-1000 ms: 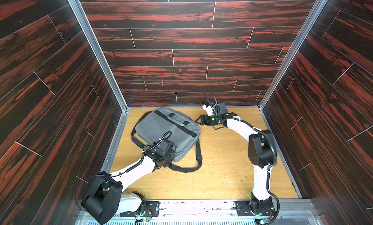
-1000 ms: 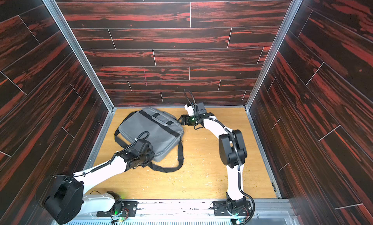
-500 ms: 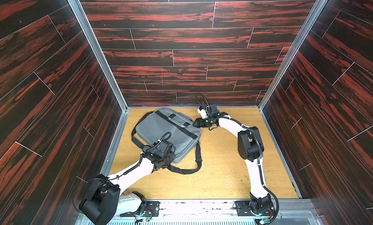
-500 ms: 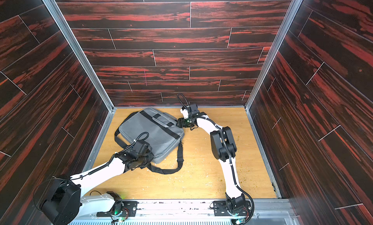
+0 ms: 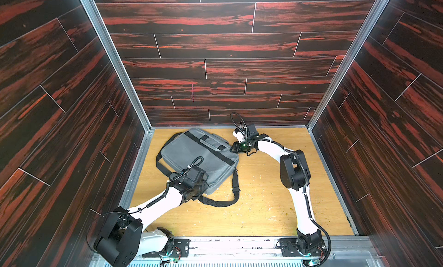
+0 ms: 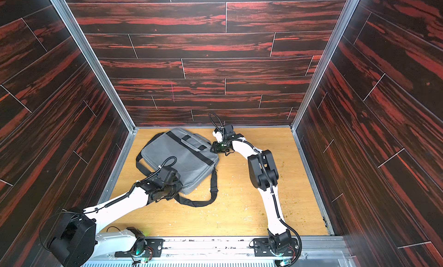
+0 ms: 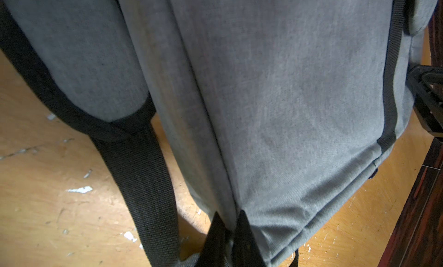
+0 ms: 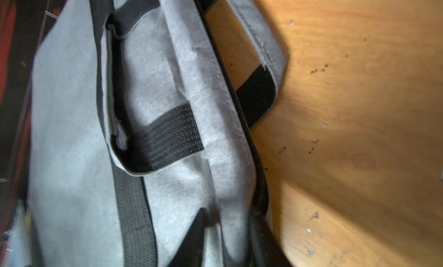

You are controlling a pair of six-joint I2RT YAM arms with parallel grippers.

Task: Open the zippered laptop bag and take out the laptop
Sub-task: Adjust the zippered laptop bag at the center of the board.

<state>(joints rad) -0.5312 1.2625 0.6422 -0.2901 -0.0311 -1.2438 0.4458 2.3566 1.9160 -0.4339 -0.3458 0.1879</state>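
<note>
In both top views the zippered laptop bag [image 5: 199, 155] [image 6: 179, 155] lies flat on the wooden floor [image 5: 263, 205], left of middle.

Left wrist view: the left gripper [image 7: 231, 241] is squeezed tight on a fold of the bag.

Right wrist view: the right gripper [image 8: 227, 232] looks blurry at the bag's edge; I cannot tell if it holds it.

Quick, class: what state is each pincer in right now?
Left pincer: closed on an edge of the zippered laptop bag.
Right pincer: astride the bag's handle-side edge; grip cannot be told.
</note>
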